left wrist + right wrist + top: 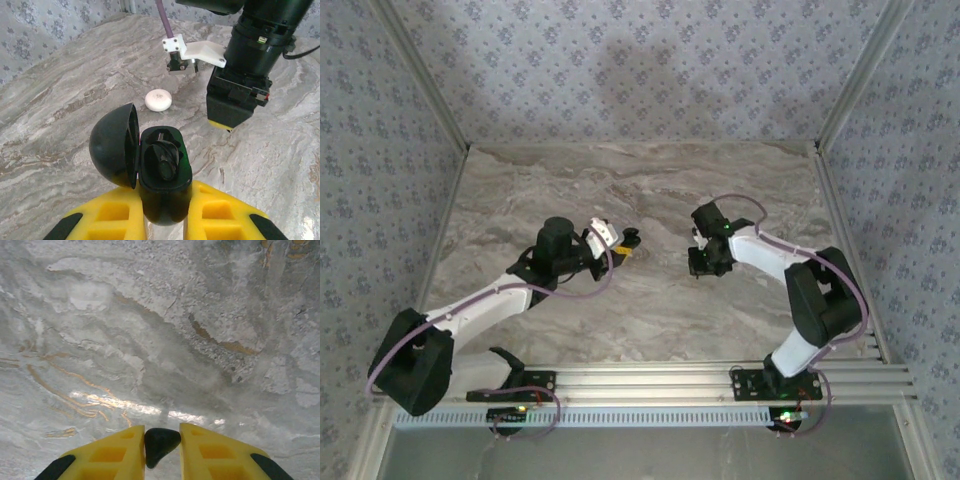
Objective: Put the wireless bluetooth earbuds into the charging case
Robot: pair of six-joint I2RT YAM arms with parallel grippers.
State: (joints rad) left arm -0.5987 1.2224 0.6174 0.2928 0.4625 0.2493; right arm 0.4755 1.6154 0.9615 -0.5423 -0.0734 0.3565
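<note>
While a small white round case lies shut on the marbled tabletop just beyond it, the left pincer grips the black charging case by its base, the lid swung open to the left. Opposite, the right arm hangs wrist-down above the tabletop, near the white case. The right pincer is clamped on a black earbud.
</note>
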